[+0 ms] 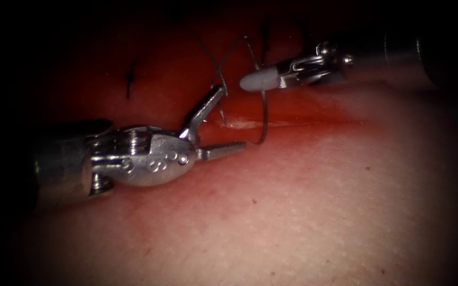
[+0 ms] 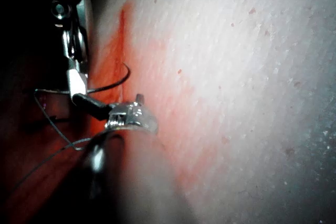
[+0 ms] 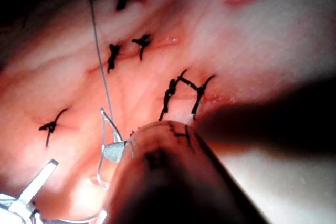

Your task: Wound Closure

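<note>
Red fluid [image 1: 292, 114] lay wet along the cut [image 1: 271, 125] in the tissue [image 1: 303, 212], and dark finished stitches [image 3: 184, 95] crossed the wound further back, with knotted cut ends of thread [image 3: 113, 56] standing up from several of them. By that showing a good part of the closure was already done, while the stretch of cut nearest the tools was still unclosed and had a stitch in progress.

The left gripper [image 1: 223, 119] came in from the endoscope view's left with its jaws spread wide, one raised toward the thread and one lying low over the tissue; it held nothing that could be made out. The right gripper [image 1: 253, 80] reached in from the right with its jaws closed, and it appeared to grip the needle [image 1: 264, 114] near the needle's upper end. The needle curved down from there and its lower end hung free past the cut on the near side, just right of the left gripper's lower jaw. The thread [image 1: 216, 61] ran upward from beside the left gripper's raised jaw and crossed itself in a loose loop above the tools. As a judgement, this stitch remained to be completed and tied, and any open cut beyond it remained too.
</note>
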You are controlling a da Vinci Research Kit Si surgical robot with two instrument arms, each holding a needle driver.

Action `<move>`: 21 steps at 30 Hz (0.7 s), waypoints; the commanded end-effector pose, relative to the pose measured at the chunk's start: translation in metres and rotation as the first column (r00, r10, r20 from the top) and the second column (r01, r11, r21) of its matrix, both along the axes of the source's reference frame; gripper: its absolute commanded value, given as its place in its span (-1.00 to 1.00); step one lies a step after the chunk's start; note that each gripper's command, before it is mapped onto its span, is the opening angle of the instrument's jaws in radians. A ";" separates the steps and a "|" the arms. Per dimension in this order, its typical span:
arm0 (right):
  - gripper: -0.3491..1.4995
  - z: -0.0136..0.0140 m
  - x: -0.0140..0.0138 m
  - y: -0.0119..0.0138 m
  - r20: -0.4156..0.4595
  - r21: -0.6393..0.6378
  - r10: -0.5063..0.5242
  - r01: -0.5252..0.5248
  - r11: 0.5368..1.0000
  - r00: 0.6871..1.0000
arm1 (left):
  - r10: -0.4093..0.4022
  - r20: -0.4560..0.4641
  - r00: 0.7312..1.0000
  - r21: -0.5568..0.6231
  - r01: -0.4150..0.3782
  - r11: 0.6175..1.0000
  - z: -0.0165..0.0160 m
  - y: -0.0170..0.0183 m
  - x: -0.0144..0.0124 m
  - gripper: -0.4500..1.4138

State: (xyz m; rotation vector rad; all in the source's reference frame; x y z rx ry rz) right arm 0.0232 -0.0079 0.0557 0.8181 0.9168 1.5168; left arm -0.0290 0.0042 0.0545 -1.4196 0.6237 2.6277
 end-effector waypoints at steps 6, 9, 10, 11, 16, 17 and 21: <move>-1.00 -0.0002 0.0008 0.0010 0.000 -0.084 0.044 -0.044 0.995 0.999 | 0.071 0.070 0.995 0.312 -0.090 0.946 0.0006 0.0009 0.0019 -1.00; -1.00 -0.0005 0.0008 0.0012 -0.010 -0.112 0.046 -0.047 0.993 0.999 | 0.088 0.071 0.994 0.385 -0.108 0.916 0.0011 0.0012 0.0023 -1.00; -1.00 -0.0007 0.0008 0.0013 -0.010 -0.124 0.052 -0.052 0.991 0.999 | 0.110 0.071 0.991 0.415 -0.130 0.901 0.0015 0.0014 0.0024 -1.00; -1.00 -0.0009 0.0008 0.0014 -0.009 -0.140 0.050 -0.051 0.989 0.999 | 0.120 0.073 0.990 0.437 -0.140 0.889 0.0018 0.0015 0.0025 -1.00; -1.00 -0.0019 0.0007 0.0021 -0.012 -0.241 0.050 -0.051 0.969 0.999 | 0.167 0.053 0.985 0.538 -0.169 0.826 0.0039 0.0023 0.0026 -1.00; -1.00 -0.0021 0.0007 0.0021 -0.008 -0.267 0.044 -0.044 0.963 0.999 | 0.175 0.052 0.983 0.545 -0.174 0.820 0.0042 0.0024 0.0026 -1.00; -1.00 -0.0025 0.0008 0.0022 0.013 -0.369 0.017 -0.011 0.929 1.000 | 0.188 0.016 0.982 0.580 -0.163 0.798 0.0058 0.0027 0.0024 -1.00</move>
